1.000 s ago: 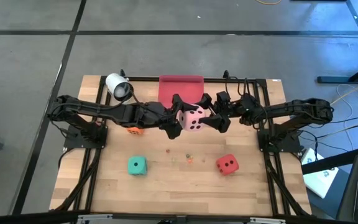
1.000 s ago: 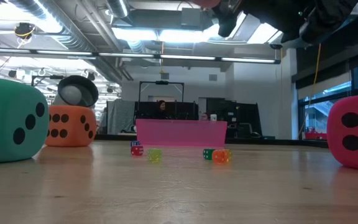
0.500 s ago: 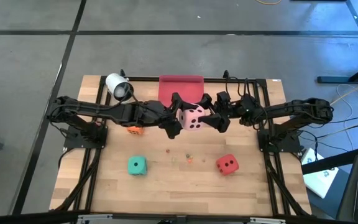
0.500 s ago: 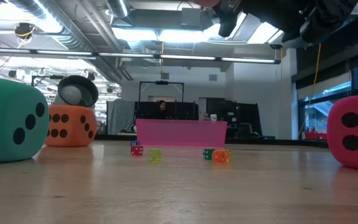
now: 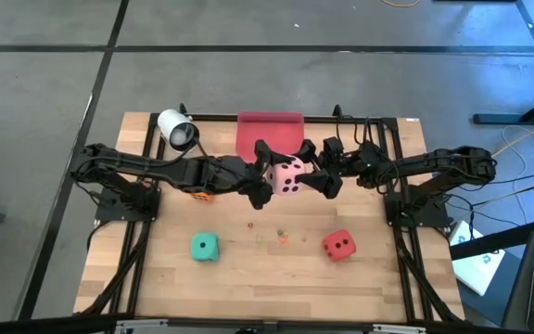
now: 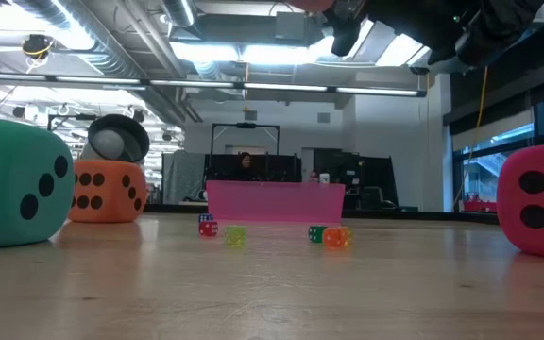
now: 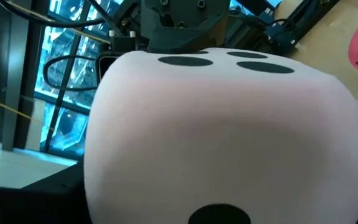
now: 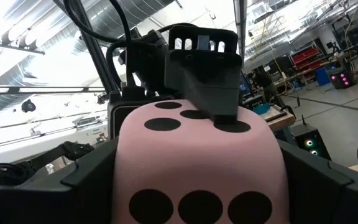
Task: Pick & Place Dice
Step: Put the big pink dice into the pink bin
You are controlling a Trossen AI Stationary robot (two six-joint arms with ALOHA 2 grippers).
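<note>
The pale pink die (image 5: 286,176) hangs in the air over the far middle of the table, between my two grippers. My left gripper (image 5: 265,174) reaches it from the table's left and my right gripper (image 5: 311,172) from the right; only the right one is closed on it. The die fills the left wrist view (image 7: 216,137) and the right wrist view (image 8: 197,162). The orange die (image 5: 198,194) rests on the table under my left arm. The teal-green die (image 5: 204,247) and the red die (image 5: 338,245) rest on the table nearer the front. My left gripper is opening to let go of the pink die, still between its two fingers, coming level from the table's left. One finger (image 8: 207,87) lies flat on the pip face (image 8: 166,122) that shows at the top of the right wrist view. The die is lifted clear of the table. My right gripper holds the same die between its two fingers (image 8: 89,177), one on each of two opposite side faces (image 8: 126,186). It comes level from the table's right, on the faces that my left gripper leaves free.
A flat pink tray (image 5: 270,128) lies at the far edge behind the grippers. Several tiny coloured dice (image 5: 281,232) lie mid-table between the teal and red dice. A white round object (image 5: 176,128) stands at the far left. Bare wood lies along the near edge.
</note>
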